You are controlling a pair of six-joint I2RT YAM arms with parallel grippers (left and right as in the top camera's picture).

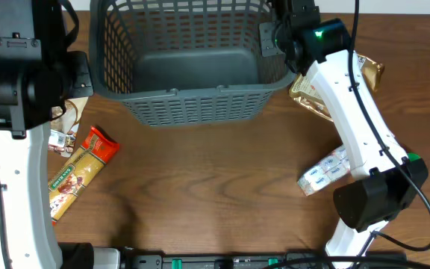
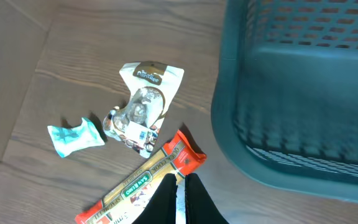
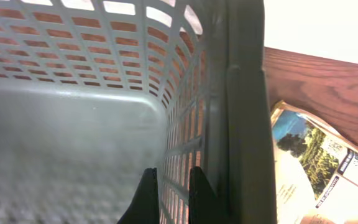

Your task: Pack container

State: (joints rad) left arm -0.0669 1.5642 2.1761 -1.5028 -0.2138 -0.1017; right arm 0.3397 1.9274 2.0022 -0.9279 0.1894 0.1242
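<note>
The grey-blue slotted container [image 1: 192,101] stands at the back middle of the table, with nothing inside where its floor shows. My right gripper [image 1: 275,36] is at its right wall. In the right wrist view that gripper [image 3: 174,193] is on the inner side of the lattice wall [image 3: 185,118], shut with nothing in it. My left gripper [image 2: 179,198] is shut with nothing in it and hangs over the red end of a long spaghetti packet [image 2: 143,182]. The container's rim [image 2: 272,171] lies to its right. From overhead the left arm [image 1: 21,82] hides that gripper.
Left of the container lie the spaghetti packet [image 1: 80,173], a crumpled white packet [image 2: 143,102] and a small teal wrapper [image 2: 73,135]. A gold bag [image 1: 313,99] lies beside the container's right wall under the right arm. A white-and-blue packet [image 1: 325,170] lies nearer the front.
</note>
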